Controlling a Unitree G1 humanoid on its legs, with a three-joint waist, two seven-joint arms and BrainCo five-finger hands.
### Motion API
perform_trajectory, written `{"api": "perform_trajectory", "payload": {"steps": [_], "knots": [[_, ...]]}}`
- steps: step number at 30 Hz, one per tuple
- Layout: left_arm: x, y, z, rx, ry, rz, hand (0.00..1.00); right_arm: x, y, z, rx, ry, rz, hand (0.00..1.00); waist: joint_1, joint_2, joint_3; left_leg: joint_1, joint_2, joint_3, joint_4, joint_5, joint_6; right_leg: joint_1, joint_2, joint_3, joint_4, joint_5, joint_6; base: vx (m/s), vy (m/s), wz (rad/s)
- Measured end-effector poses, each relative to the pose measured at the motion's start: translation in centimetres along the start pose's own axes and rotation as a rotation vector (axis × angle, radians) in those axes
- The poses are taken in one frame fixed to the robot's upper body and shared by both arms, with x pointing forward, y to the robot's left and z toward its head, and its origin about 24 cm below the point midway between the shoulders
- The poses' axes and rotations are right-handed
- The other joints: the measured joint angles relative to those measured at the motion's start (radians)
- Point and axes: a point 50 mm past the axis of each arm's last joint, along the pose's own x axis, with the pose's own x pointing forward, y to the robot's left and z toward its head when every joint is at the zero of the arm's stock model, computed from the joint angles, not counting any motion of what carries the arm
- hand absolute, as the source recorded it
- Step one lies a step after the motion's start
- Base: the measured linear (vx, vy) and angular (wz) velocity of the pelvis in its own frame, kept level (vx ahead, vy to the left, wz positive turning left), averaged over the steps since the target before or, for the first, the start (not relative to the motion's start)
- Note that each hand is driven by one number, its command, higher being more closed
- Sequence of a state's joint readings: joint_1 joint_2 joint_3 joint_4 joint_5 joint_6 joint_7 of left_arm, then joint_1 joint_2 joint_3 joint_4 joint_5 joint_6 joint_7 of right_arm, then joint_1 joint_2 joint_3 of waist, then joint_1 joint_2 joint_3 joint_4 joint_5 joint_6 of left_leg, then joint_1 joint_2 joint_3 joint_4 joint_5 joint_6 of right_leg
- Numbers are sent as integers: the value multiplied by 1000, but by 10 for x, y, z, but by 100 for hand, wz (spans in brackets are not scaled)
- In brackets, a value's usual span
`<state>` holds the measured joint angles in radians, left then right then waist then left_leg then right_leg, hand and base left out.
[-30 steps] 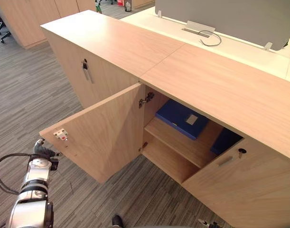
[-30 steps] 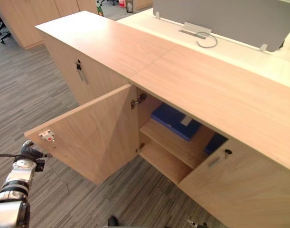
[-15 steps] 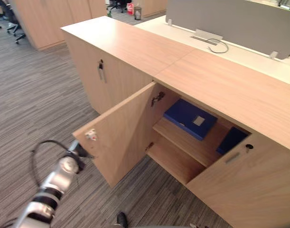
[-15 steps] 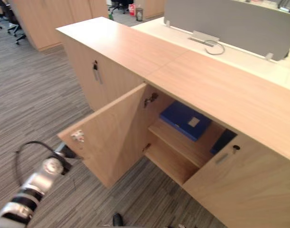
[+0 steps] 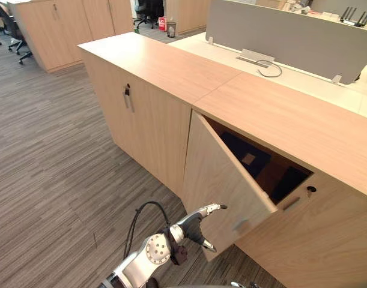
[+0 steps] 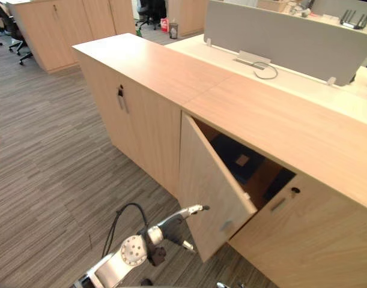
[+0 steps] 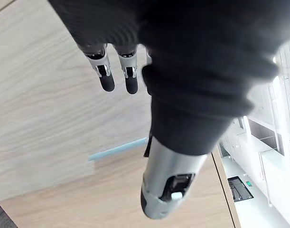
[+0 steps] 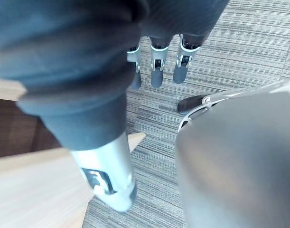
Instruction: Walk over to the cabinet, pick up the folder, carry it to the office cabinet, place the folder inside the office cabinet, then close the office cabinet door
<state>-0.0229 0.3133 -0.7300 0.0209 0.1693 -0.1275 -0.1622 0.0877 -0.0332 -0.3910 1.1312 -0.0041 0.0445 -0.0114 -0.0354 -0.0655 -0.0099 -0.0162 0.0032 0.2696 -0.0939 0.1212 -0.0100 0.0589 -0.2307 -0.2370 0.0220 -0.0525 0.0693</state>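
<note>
Behind the half-shut door [image 5: 222,183], the folder [image 5: 248,157] is partly hidden; left hand [image 5: 194,228] straight-fingered against the door, right hand [image 8: 155,64] loose-fingered.

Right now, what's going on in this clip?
The left robot hand has its straight fingers at the outer face of the cabinet door, which stands partly open. Through the gap, the blue folder lies inside the office cabinet, so only closing the door is left. The right robot hand hangs idle over the carpet, fingers relaxed, holding nothing.
</note>
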Motion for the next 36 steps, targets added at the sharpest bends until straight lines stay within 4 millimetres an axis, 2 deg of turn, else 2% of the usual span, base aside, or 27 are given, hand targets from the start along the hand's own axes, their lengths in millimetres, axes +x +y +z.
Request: {"api": "perform_trajectory", "payload": {"steps": [4,7,10,11,12,13,14,15,16,18,22,24,25,26,28,31,33,36], "knots": [[0,-4,-4,-71,10,-29,0,1,2,7,-34,-18,6,0,-6,3,-9,15,23,29,1,-9,-12,1,24,25,-7,12,-10,58,-65,-25],[-1,-2,-34,-237,122,55,0,2,10,21,-117,-61,37,0,-10,17,-2,47,51,93,3,-22,-31,-9,46,51,6,21,-36,-9,-44,-59],[-17,9,-77,-452,286,254,0,2,11,21,-140,-68,46,0,-26,18,8,60,70,125,1,-31,-43,-6,63,50,-16,29,-39,-53,-61,-39],[-28,11,-96,-521,366,343,0,1,8,15,-139,-53,40,0,-25,16,9,64,79,134,6,-38,-54,0,71,52,-30,35,-30,-13,-89,-23],[-50,14,-124,-624,500,504,0,0,4,7,-135,-33,33,0,-25,4,19,42,110,139,87,-79,-67,14,86,52,-47,40,-31,-7,-167,-23],[-68,16,-139,-669,578,604,0,-1,3,3,-134,-22,30,0,-21,0,30,-5,150,130,209,-136,-73,21,101,52,-50,41,-31,8,-211,-19],[-84,16,-152,-684,658,699,0,-1,-1,2,-131,-20,16,0,-17,12,45,-45,198,118,327,-194,-81,30,127,51,-49,41,-30,6,-181,-16],[-92,15,-158,-694,700,744,0,-1,-3,2,-129,-21,4,0,-14,19,49,-60,221,114,372,-216,-84,32,139,52,-49,41,-30,21,-144,-21],[-110,9,-169,-724,794,836,0,-1,-7,5,-122,-33,-20,0,-9,36,66,-81,260,91,444,-247,-89,41,166,53,-48,41,-29,14,-77,-18],[-127,1,-178,-764,877,914,0,0,-9,10,-92,-62,-35,0,-6,44,87,-93,265,7,482,-248,-90,46,179,69,-41,42,-28,-8,-63,-25],[-152,-28,-189,-839,1014,918,0,0,-10,18,-91,-96,-42,0,6,62,105,-89,224,-181,484,-250,-93,34,176,134,-32,48,-18,-54,41,-31],[-155,-37,-190,-882,1024,906,0,0,-11,20,-95,-99,-43,0,27,73,112,-85,182,-322,455,-309,-105,14,173,176,-31,60,-3,-96,164,-56],[-156,-41,-189,-909,1017,906,0,0,-13,23,-96,-106,-48,0,40,95,112,-64,155,-382,428,-337,-119,-5,175,208,-31,69,3,-68,179,-77],[-158,-41,-190,-930,1012,915,0,0,-11,24,-96,-109,-43,0,45,86,117,-48,133,-366,412,-337,-108,-7,161,234,-36,79,1,-74,195,-82],[-165,-44,-191,-963,1019,943,0,0,-9,24,-108,-115,-35,0,45,80,115,-35,124,-329,401,-331,-98,-7,146,253,-44,95,4,-65,140,-55],[-177,-57,-192,-1097,1022,1029,0,-2,-9,14,-106,-102,-34,0,42,64,67,-15,114,-292,334,-302,-95,-39,130,274,-54,100,8,-5,37,-24],[-178,-67,-192,-1219,998,1088,0,-3,-9,9,-107,-90,-31,0,45,60,42,9,118,-284,273,-275,-103,-44,132,274,-66,104,14,97,-48,-5],[-172,-70,-190,-1281,955,1093,0,-3,-10,7,-98,-86,-33,0,49,64,32,42,139,-266,233,-256,-115,-37,153,284,-72,105,14,114,-45,-17]]}}
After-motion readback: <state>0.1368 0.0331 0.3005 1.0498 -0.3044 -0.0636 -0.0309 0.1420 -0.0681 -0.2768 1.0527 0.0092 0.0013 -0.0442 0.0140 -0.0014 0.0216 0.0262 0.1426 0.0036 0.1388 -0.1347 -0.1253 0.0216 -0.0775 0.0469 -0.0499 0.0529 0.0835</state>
